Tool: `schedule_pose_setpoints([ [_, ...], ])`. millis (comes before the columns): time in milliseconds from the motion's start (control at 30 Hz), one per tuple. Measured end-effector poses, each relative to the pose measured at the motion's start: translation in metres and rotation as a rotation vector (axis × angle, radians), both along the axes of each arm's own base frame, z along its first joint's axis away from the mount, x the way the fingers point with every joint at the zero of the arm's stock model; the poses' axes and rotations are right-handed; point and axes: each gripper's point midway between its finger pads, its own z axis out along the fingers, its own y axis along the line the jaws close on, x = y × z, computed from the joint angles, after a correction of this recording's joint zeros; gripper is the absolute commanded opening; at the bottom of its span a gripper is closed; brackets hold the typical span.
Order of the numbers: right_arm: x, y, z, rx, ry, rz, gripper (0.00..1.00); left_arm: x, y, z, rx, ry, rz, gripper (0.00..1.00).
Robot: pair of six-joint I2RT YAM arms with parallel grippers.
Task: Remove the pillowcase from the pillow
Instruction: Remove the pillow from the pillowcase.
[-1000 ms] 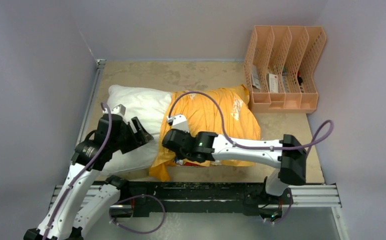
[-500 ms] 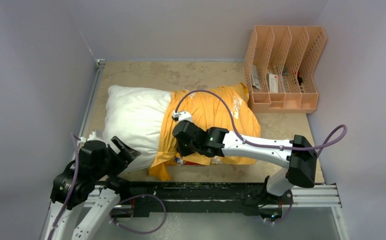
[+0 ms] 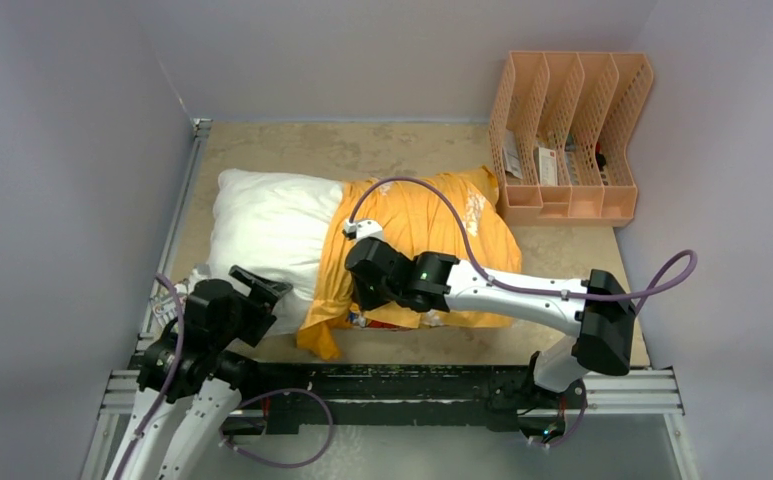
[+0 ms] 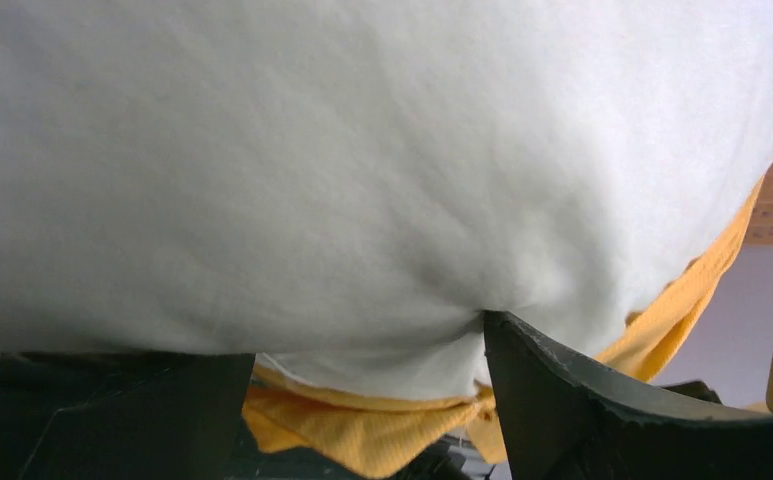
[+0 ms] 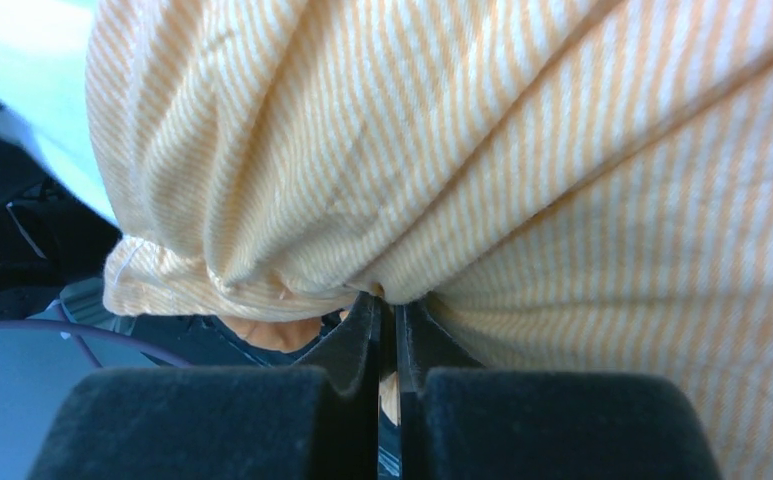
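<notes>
The white pillow [image 3: 262, 225] lies across the table, its left half bare. The orange-yellow pillowcase [image 3: 432, 225] covers its right half, bunched at the opening. My left gripper [image 3: 258, 290] is open at the pillow's near left edge. In the left wrist view its gripper [image 4: 367, 375] has widely spread fingers [image 4: 582, 400] with the pillow [image 4: 362, 170] bulging between them and the pillowcase [image 4: 362, 430] hem below. My right gripper [image 3: 360, 300] is shut on a fold of pillowcase at the near edge. In the right wrist view it [image 5: 387, 300] pinches striped-looking pillowcase [image 5: 522, 150].
A peach desk organiser [image 3: 567, 135] with a few items stands at the back right, touching the pillowcase's far corner. Grey walls enclose the table on three sides. The black arm rail [image 3: 412, 385] runs along the near edge.
My left gripper opened wider and moved a little lower and toward the near side. My right gripper held the pillowcase almost still, baring no more pillow.
</notes>
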Motion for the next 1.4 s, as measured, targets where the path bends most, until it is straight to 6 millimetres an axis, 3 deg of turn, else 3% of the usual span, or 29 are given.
schedule_pose_setpoints([
  [133,0.003,0.002,0.003,0.012,-0.006,-0.006,0.00,0.030,-0.006,-0.015,-0.039,-0.069,0.048,0.82],
  [167,0.004,0.002,0.005,0.014,-0.010,-0.008,0.00,0.036,-0.008,-0.021,-0.043,-0.073,0.051,0.76],
  [200,0.005,0.003,0.007,0.017,-0.015,-0.011,0.00,0.042,-0.010,-0.026,-0.042,-0.072,0.052,0.69],
  [300,0.008,0.003,0.011,0.021,-0.031,-0.021,0.00,0.057,-0.011,-0.029,-0.024,-0.082,0.060,0.17],
  [333,0.009,0.003,0.011,0.022,-0.033,-0.021,0.00,0.062,-0.011,-0.026,-0.016,-0.100,0.063,0.05],
  [367,0.009,0.004,0.012,0.024,-0.034,-0.022,0.00,0.067,-0.010,-0.022,-0.006,-0.125,0.064,0.00],
  [633,0.014,-0.006,0.016,0.019,-0.051,-0.066,0.00,0.076,-0.001,0.000,0.131,-0.185,0.018,0.00],
  [833,0.012,-0.039,0.021,0.013,-0.072,-0.149,0.00,0.070,0.007,0.027,0.189,-0.230,0.003,0.00],
  [1133,0.003,-0.087,0.005,-0.024,-0.021,-0.363,0.00,0.067,0.013,0.046,0.323,-0.180,-0.079,0.00],
  [1267,-0.001,-0.105,0.027,0.050,-0.034,-0.413,0.00,0.067,0.013,0.063,0.345,-0.206,-0.100,0.00],
  [1400,-0.002,-0.104,0.056,0.131,-0.080,-0.344,0.00,0.069,0.012,0.081,0.358,-0.248,-0.121,0.00],
])
